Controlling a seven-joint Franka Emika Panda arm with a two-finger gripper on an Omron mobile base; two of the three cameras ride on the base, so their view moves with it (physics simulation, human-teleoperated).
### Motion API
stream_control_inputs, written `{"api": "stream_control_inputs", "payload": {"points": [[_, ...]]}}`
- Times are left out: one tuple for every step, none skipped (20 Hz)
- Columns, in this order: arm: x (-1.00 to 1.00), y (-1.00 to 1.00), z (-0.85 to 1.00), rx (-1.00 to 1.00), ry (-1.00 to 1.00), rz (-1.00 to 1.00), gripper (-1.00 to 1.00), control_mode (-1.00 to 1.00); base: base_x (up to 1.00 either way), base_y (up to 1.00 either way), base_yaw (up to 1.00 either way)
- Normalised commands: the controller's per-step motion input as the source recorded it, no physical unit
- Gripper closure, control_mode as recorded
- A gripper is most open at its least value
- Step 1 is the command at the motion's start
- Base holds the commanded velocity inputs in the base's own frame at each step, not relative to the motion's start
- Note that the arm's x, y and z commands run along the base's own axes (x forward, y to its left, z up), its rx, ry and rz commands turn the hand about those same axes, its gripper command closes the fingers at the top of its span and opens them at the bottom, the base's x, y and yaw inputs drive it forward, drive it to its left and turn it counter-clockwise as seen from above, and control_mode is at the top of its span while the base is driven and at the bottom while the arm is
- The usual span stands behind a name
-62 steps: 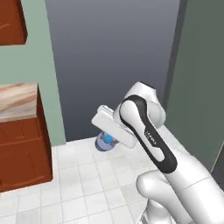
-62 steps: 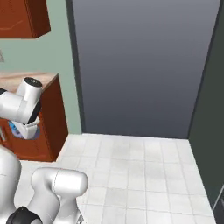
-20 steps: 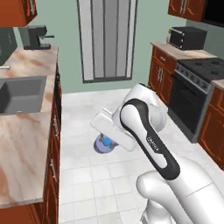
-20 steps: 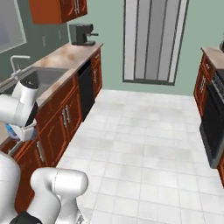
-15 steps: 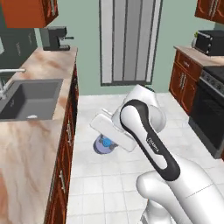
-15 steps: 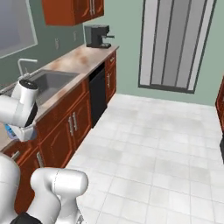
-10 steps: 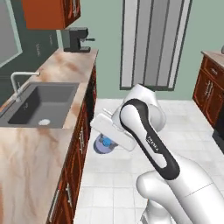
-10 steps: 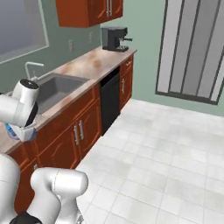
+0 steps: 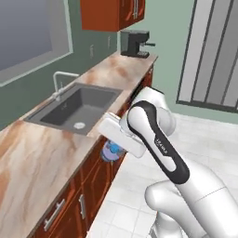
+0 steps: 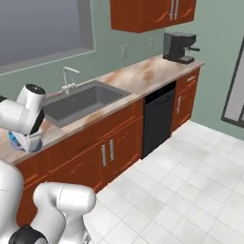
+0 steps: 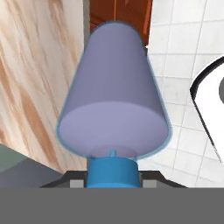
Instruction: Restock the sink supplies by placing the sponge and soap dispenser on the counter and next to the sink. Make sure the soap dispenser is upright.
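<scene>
Right now the claw (image 9: 113,148) is hanging just off the front edge of the bench (image 9: 42,158), in front of the red-brown cabinets and a little nearer the camera than the sink (image 9: 76,108). It is gripping the soap dispenser (image 9: 111,152), closed around the bottle's blue pump end (the fingertips themselves are hidden behind the bottle, so how far they are closed is hard to judge). In the hand view the soap dispenser (image 11: 114,96) is pointing away from the camera, its lavender body widening toward the pump collar at the bottom, with the marbled bench (image 11: 39,83) running along the left and white floor tiles (image 11: 179,57) on the right.

From the right base view the bottle (image 10: 19,141) is peeking out under the white wrist, with the claw (image 10: 23,142) sitting over the near edge of the bench (image 10: 138,76), beside the sink (image 10: 78,102) on its near side. A silver faucet (image 9: 61,81) is rising at the back of the basin, and a black coffee machine (image 9: 135,43) is standing at the far end of the bench. A black dishwasher front (image 10: 156,118) is showing under the bench further along.
</scene>
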Motion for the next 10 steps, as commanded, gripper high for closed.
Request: {"api": "stream_control_inputs", "payload": {"points": [[0.0,0.0,0.0,0.0,0.0,0.0,1.0,1.0,0.16,-0.19,0.58],[0.0,0.0,0.0,0.0,0.0,0.0,1.0,1.0,0.22,-0.25,0.59],[0.0,0.0,0.0,0.0,0.0,0.0,1.0,1.0,0.26,-0.29,0.59],[0.0,0.0,0.0,0.0,0.0,0.0,1.0,1.0,0.48,-0.34,0.57],[0.0,0.0,0.0,0.0,0.0,0.0,1.0,1.0,0.55,-0.36,0.55],[0.0,0.0,0.0,0.0,0.0,0.0,1.0,1.0,0.59,-0.41,0.53],[0.0,0.0,0.0,0.0,0.0,0.0,1.0,1.0,0.61,-0.47,0.53],[0.0,0.0,0.0,0.0,0.0,0.0,1.0,1.0,0.58,-0.52,0.51],[0.0,0.0,0.0,0.0,0.0,0.0,1.0,1.0,0.56,-0.54,0.51],[0.0,0.0,0.0,0.0,0.0,0.0,1.0,1.0,0.56,-0.55,0.51]]}}
